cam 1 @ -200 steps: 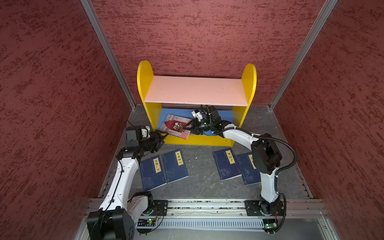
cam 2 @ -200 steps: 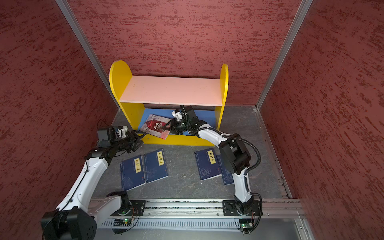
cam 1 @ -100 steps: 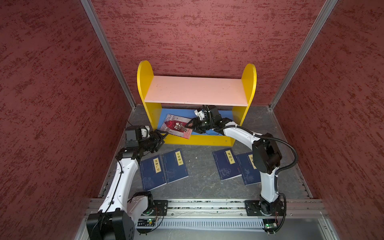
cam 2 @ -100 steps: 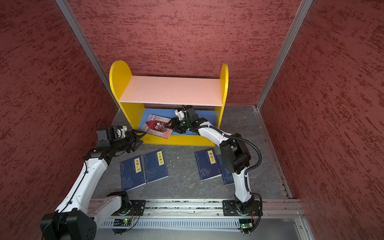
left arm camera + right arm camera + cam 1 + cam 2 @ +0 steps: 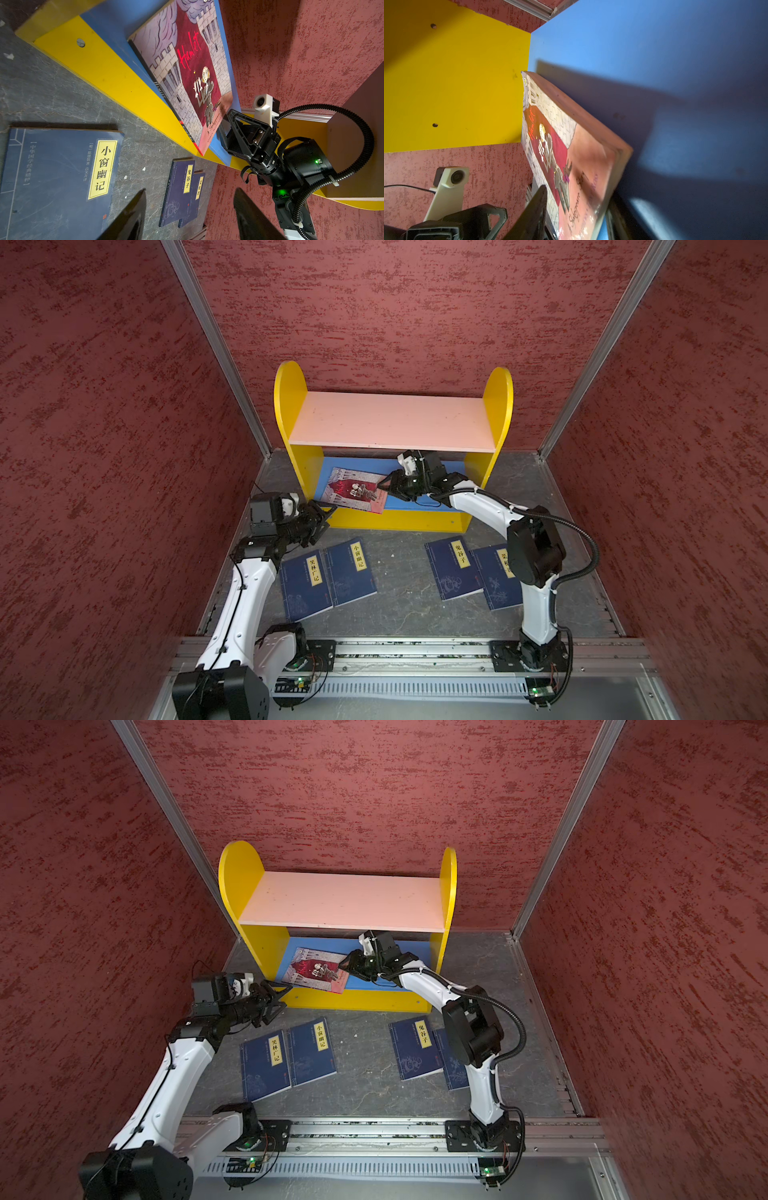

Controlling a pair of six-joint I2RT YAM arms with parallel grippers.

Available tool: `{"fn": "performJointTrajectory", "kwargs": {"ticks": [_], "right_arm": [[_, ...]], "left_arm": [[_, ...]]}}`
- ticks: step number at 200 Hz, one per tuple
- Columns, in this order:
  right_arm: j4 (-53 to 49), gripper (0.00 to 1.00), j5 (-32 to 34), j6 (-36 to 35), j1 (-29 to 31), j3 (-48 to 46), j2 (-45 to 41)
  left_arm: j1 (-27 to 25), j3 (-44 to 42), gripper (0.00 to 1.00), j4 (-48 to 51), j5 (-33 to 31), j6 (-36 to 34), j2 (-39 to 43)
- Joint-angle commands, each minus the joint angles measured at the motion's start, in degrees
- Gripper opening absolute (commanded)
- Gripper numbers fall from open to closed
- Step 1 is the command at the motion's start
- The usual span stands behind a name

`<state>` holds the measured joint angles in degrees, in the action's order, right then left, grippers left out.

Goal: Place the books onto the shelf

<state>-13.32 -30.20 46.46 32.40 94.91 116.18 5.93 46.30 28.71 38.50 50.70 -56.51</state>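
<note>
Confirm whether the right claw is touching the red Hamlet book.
Touching. In the right wrist view the red Hamlet book has its corner between the right claw's part-open fingers, one finger lying on the cover.

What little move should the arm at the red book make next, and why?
Probably the right gripper should slide the red book farther back onto the blue board. Its jaws stand part open around the book's edge, the book sits tilted, and its spine juts past the yellow front lip.
</note>
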Motion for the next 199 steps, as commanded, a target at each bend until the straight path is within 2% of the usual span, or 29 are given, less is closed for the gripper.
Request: {"fn": "performJointTrajectory", "kwargs": {"ticks": [1,56,87,144,199], "right_arm": [[-2.1,0.40,3.1,-1.6,-0.4,2.9,0.6],[-5.5,0.38,4.5,-4.1,-0.4,6.3,2.6],[-6.5,0.32,5.2,-5.6,-0.4,7.4,3.3],[-7.0,0.37,6.1,-7.3,-0.4,9.0,4.6],[-5.3,0.35,5.2,-6.6,-0.3,10.1,6.0]], "left_arm": [[0.0,1.6,0.67,0.6,-0.2,-0.2,1.0],[1.5,9.0,0.68,3.7,-4.6,-7.1,2.0],[3.6,11.1,0.68,4.0,-4.7,-7.9,2.9],[5.6,11.0,0.69,4.3,-4.5,-7.2,3.4],[6.7,10.2,0.69,4.4,-4.4,-6.4,3.7]]}}
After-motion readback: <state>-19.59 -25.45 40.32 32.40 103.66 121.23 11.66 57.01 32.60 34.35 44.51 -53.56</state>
